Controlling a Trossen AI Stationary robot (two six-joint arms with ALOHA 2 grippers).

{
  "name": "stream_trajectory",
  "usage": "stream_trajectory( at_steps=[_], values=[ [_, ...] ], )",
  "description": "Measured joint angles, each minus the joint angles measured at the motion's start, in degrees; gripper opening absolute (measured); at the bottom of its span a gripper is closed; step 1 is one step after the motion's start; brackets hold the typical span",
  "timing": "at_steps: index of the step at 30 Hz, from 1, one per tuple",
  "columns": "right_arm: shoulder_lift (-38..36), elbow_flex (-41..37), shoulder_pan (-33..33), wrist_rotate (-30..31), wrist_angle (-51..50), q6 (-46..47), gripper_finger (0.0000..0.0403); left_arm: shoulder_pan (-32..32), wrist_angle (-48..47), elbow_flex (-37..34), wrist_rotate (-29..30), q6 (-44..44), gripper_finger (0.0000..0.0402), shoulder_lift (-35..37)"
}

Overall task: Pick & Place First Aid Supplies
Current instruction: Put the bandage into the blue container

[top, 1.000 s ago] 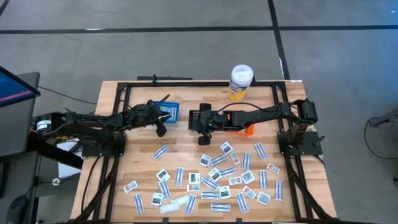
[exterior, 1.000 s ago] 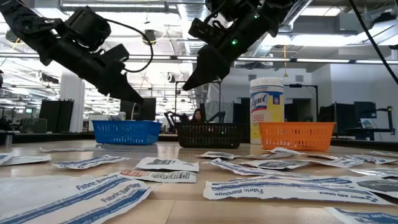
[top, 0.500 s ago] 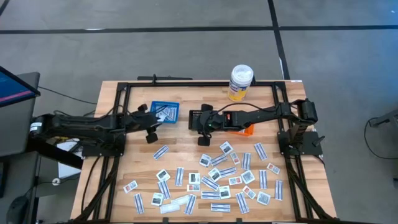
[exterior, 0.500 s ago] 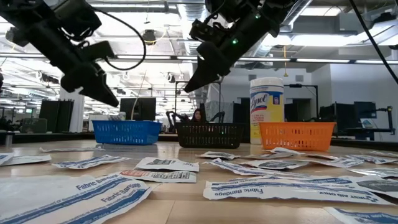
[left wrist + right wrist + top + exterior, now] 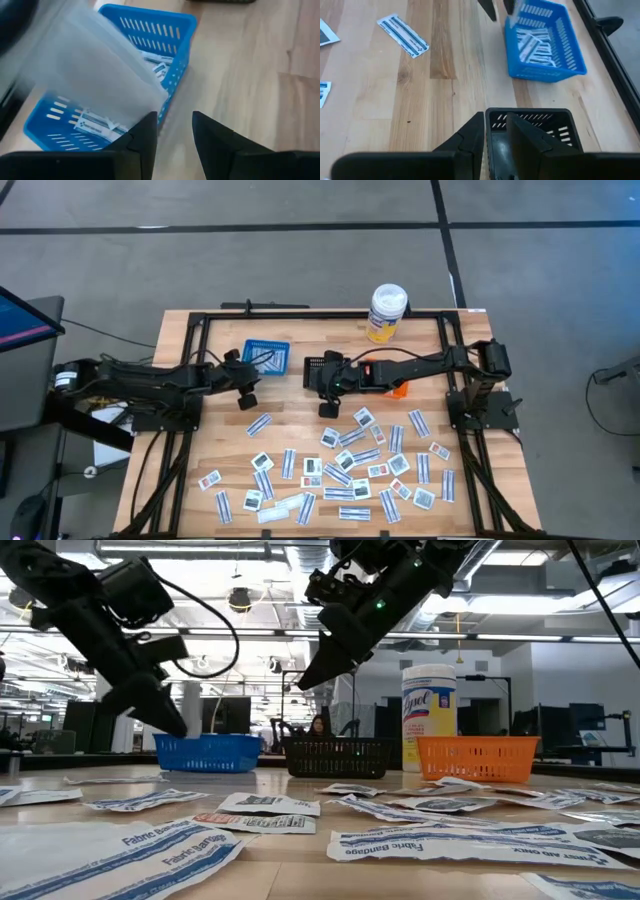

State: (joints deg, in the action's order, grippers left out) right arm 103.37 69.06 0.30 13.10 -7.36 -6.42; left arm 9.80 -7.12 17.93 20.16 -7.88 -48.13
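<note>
We judged the packets point(image 5: 344, 464) light and floppy, best pinched by an edge; left gripper point(image 5: 175, 132) gaped empty, right gripper point(image 5: 495, 132) seemingly narrow

Left gripper point(image 5: 246, 385) hangs with fingers parted and empty; right gripper point(image 5: 325, 393) hovers, fingers narrowly apart.

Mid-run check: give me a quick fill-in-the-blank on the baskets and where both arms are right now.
1. The left gripper is beside the ____ basket.
2. The right gripper hangs over the ____ basket.
3. The strip packets already dropped lie in the ____ basket.
4. The white bottle stands at the table's ____ edge.

Missing words: blue; black; blue; far
</note>
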Motion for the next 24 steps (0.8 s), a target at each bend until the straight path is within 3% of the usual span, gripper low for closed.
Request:
stream_trajectory(
  at_steps=[7,24],
  values=[
    [0.0,0.0,0.0,0.0,0.1,-0.2,0.0077,0.3,3.9,0.0,0.2,-0.8,0.0125,-3.4],
    [0.0,0.0,0.0,0.0,0.1,-0.1,0.0077,-1.0,8.5,0.0,3.0,1.8,0.0122,-1.4]
  ],
)
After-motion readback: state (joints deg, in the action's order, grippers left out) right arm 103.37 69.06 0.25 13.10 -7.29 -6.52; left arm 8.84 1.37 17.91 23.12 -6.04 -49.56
